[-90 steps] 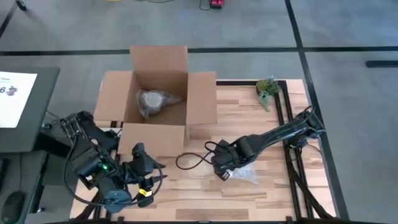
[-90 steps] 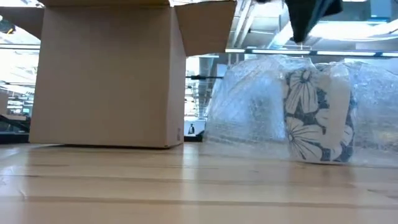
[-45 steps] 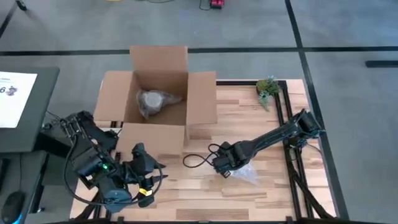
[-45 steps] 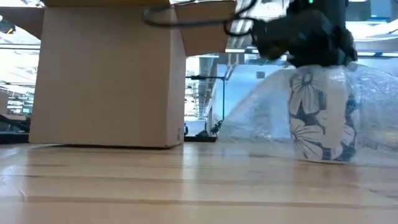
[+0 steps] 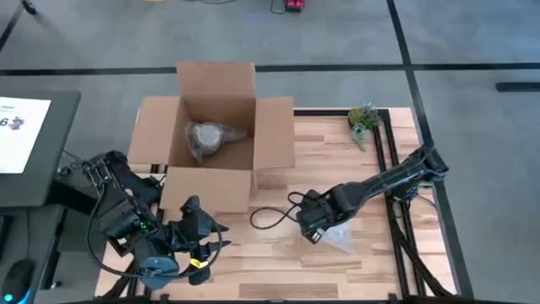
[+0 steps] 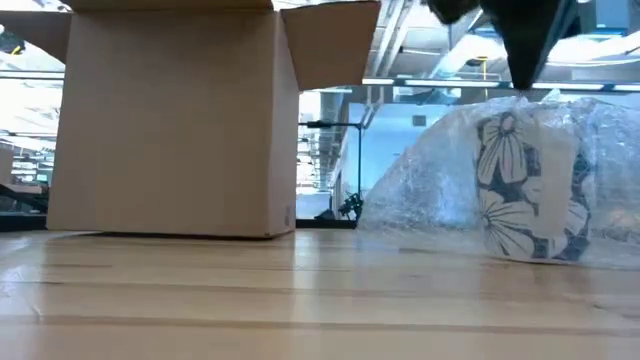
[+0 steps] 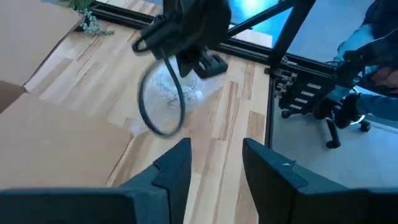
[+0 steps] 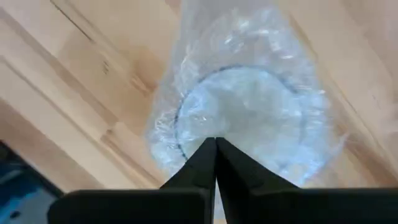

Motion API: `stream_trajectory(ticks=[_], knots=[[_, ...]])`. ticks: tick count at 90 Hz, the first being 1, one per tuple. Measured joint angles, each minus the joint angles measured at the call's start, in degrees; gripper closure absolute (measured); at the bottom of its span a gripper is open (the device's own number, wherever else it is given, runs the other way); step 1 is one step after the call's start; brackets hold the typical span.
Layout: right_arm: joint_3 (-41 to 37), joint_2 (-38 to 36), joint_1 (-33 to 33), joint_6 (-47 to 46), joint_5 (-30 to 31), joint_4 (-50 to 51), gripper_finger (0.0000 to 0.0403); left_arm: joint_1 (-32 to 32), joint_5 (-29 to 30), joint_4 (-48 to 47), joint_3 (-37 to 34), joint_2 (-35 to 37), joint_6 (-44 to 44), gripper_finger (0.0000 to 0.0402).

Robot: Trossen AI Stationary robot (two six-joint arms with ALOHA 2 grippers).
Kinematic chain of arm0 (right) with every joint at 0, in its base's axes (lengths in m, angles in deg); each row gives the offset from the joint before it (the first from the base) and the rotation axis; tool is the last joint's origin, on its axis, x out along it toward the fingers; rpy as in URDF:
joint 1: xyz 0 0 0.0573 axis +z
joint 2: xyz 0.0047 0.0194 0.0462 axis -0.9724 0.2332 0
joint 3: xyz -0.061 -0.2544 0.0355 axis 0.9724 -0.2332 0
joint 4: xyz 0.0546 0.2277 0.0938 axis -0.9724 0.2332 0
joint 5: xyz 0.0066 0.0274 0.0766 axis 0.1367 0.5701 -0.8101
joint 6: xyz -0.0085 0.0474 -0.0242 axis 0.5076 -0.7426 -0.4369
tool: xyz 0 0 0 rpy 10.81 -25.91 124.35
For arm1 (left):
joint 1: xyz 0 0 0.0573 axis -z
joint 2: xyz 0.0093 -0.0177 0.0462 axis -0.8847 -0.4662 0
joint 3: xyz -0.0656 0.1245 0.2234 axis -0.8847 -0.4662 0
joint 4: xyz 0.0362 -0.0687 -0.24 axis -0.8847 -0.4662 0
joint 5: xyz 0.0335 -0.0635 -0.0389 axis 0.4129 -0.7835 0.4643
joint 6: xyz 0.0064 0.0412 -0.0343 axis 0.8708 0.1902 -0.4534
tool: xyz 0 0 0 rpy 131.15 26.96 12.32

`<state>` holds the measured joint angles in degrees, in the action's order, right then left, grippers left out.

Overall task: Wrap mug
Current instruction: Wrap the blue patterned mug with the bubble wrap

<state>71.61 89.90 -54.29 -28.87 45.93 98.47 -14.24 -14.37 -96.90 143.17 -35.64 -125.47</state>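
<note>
A white mug with a dark flower print (image 6: 530, 190) stands on the table inside clear bubble wrap (image 6: 430, 190), which covers its top and slopes down beside it. My right gripper (image 6: 520, 80) hangs shut just above the mug. In the right wrist view the gripper (image 8: 216, 142) points down at the wrapped mouth (image 8: 249, 112). In the high view it (image 5: 310, 230) is right of the table's middle, with the wrap (image 5: 342, 238) beside it. My left gripper (image 5: 207, 238) waits open near the front left corner; its wrist view shows the gripper (image 7: 216, 149) with nothing between the fingers. My right gripper comes from above, pointing down, its shut fingertips (image 8: 211, 155) at the bubble wrap over the mug's mouth (image 6: 520, 100). I cannot tell whether they touch or pinch the wrap. The mug stands on the table, tilted a little.
An open cardboard box (image 5: 215, 127) stands at the far left, holding a wrapped bundle (image 5: 207, 135). A loop of black cable (image 5: 266, 219) hangs by the right gripper. A small plant (image 5: 363, 121) lies at the far right corner. Bare wood lies along the front edge.
My right gripper has dipped to the mug's top, risen again and gone slightly toward the table's right edge. The mug and wrap have slid a little the same way. The wrap beside the mug, which stood high, has sunk into a slope.
</note>
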Motion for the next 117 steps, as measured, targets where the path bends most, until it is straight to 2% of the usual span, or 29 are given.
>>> stream_trajectory(ticks=[12, 20, 33, 54, 74, 90, 117], knots=[[0.07, -3.07, 0.68, -0.97, 6.11, -2.34, 0.0403, -0.32, 0.00, 0.07, 0.00, 0.00, 0.23, 0.0277], [-0.19, -3.53, 0.15, -0.12, 7.53, -5.36, 0.0403, -0.47, 0.00, 0.07, 0.00, 0.00, 0.23, 0.0277], [-5.57, -3.15, -1.81, 1.63, 7.02, -9.82, 0.0403, -0.85, 0.00, 0.05, 0.00, -0.02, 0.28, 0.0277], [-18.05, -2.82, -3.00, -2.06, 3.13, -18.44, 0.0403, -1.10, -0.02, 0.11, 0.00, 0.00, -0.05, 0.0277], [-23.78, -2.82, -2.42, -4.14, 1.79, -24.22, 0.0403, -1.55, -0.02, 1.21, 0.00, -0.01, 0.02, 0.0277], [-22.38, -2.94, -2.52, -0.93, -1.63, -23.25, 0.0403, -1.88, -0.02, 1.36, 0.00, 0.00, 0.21, 0.0277], [-6.23, -3.26, -1.97, 0.65, -2.46, -3.33, 0.0403, -2.02, -0.02, 1.64, 0.00, -0.01, 0.04, 0.0277]])
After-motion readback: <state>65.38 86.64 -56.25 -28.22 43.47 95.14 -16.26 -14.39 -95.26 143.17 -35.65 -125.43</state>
